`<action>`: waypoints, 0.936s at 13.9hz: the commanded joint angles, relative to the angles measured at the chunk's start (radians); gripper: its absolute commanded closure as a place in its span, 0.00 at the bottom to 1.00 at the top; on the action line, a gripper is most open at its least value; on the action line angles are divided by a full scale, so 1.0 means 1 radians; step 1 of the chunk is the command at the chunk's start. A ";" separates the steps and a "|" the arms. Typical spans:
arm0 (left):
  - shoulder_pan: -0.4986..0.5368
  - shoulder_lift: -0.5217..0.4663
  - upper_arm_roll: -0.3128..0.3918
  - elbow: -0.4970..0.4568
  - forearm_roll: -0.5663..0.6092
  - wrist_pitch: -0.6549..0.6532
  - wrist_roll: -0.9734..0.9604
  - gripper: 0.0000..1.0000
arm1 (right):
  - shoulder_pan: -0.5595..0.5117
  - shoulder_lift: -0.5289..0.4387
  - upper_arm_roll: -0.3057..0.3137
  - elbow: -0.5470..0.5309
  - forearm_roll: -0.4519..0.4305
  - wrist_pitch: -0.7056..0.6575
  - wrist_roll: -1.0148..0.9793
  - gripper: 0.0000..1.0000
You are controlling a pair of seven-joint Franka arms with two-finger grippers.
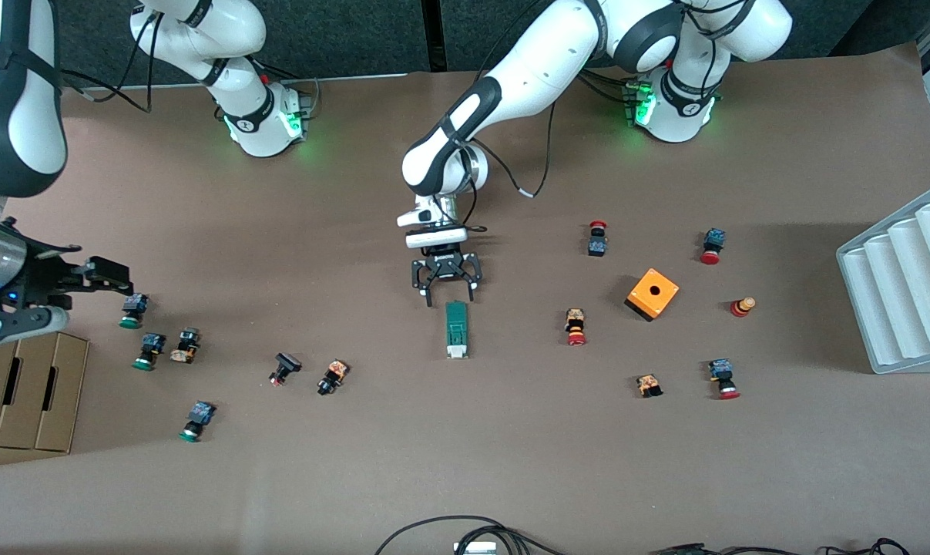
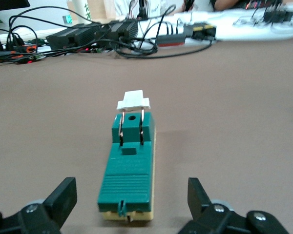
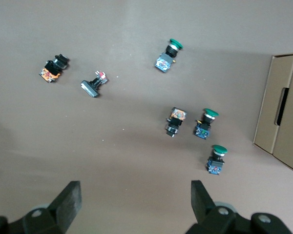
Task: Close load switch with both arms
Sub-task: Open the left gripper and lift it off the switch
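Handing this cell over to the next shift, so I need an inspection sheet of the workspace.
Surface: brown table, flat.
Job's things: load switch lying mid-table, white piece toward the front camera.
Clutter: push buttons scattered at both ends; orange cube.
Grippers: left gripper open, just off the switch's green end; right gripper open, waiting over the right arm's end.
Cables: loops at the table's front edge.
Surroundings: cardboard box; grey tray.
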 commanded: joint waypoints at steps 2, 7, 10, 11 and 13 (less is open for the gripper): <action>-0.003 -0.089 -0.004 -0.009 -0.205 0.000 0.370 0.00 | -0.028 -0.028 0.016 -0.026 -0.012 -0.005 0.015 0.00; -0.004 -0.160 -0.004 -0.009 -0.439 -0.050 0.837 0.00 | -0.027 -0.023 0.018 -0.018 -0.021 -0.019 0.009 0.00; 0.003 -0.212 -0.001 -0.007 -0.570 -0.116 1.147 0.00 | -0.025 -0.031 0.018 -0.015 -0.026 -0.025 0.011 0.00; 0.006 -0.232 0.000 -0.006 -0.608 -0.139 1.250 0.00 | -0.025 -0.026 0.018 -0.003 -0.023 -0.022 0.014 0.00; 0.050 -0.286 0.002 -0.003 -0.715 -0.146 1.428 0.00 | -0.034 -0.026 0.013 0.013 0.017 -0.025 0.007 0.00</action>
